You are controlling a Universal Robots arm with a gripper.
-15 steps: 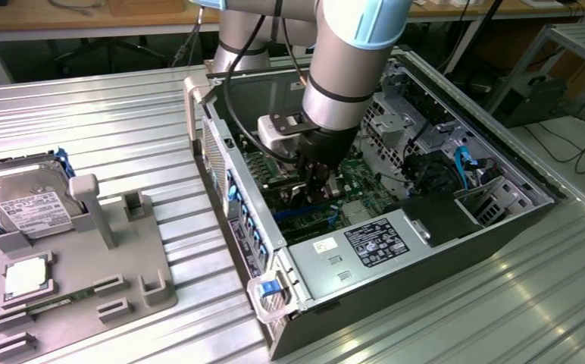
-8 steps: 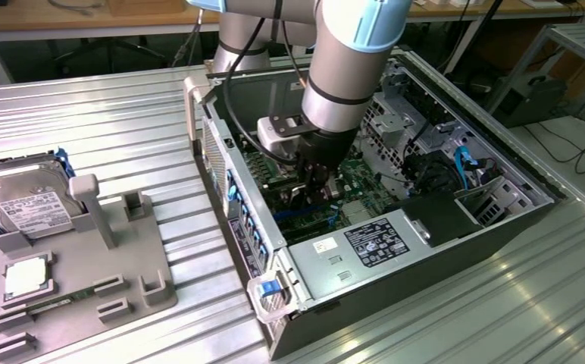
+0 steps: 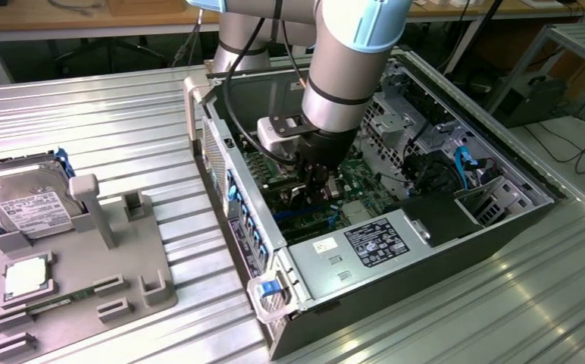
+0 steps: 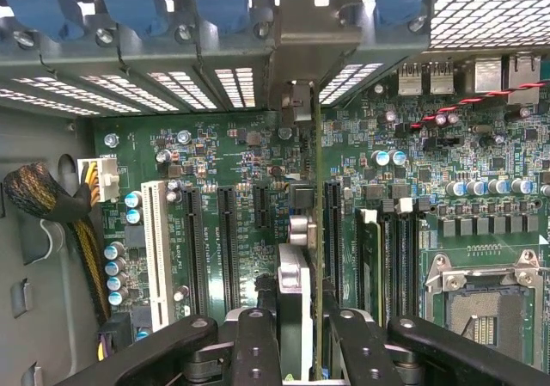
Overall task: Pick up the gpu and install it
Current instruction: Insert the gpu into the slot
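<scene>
My gripper point(image 3: 316, 182) reaches down into the open computer case point(image 3: 222, 163), just above the green motherboard point(image 3: 358, 197). It is shut on the gpu point(image 4: 318, 231), a thin dark card that the wrist view shows edge-on between my black fingers point(image 4: 258, 343). The card stands upright over the row of black expansion slots point(image 4: 228, 240). Its silver bracket end point(image 4: 296, 102) lies against the case's rear slot openings point(image 4: 236, 85). Whether the card's edge sits in a slot is hidden.
A silver hard drive point(image 3: 29, 205) with a white label, a processor chip point(image 3: 25, 277) and a green memory stick point(image 3: 55, 305) rest on the grey fixture tray point(image 3: 90, 303) at the exterior view's left. Inside the case are a bare processor socket point(image 4: 485, 291), braided cables point(image 4: 51, 205) and drive cages point(image 3: 414, 121).
</scene>
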